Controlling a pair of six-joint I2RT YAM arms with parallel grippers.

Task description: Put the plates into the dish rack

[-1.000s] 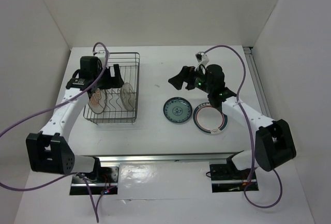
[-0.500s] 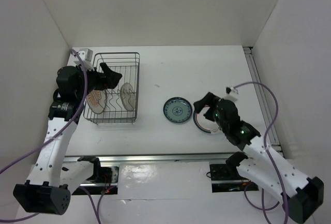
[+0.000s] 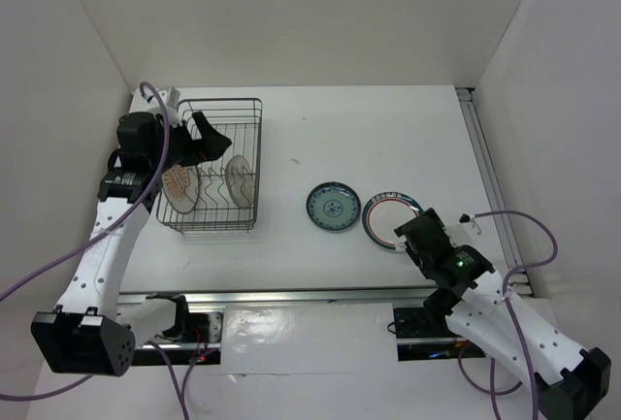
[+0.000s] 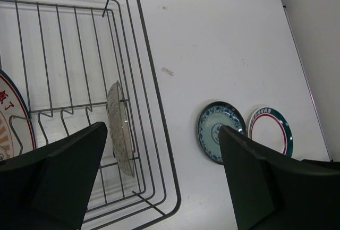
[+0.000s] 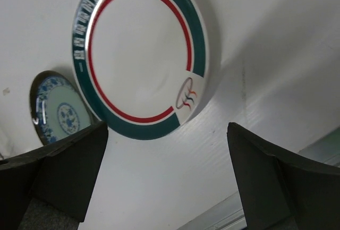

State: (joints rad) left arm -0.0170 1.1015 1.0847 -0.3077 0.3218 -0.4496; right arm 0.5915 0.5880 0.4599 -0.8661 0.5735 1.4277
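Green-rimmed plate flat just beyond spread right claw

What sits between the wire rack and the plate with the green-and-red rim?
The teal-blue patterned plate, flat on the table, as the top view shows; the rest of that stretch is bare.

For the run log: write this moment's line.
racked: sunburst plate, grey plate | loose: teal plate, green-rimmed plate | left gripper, right gripper: open
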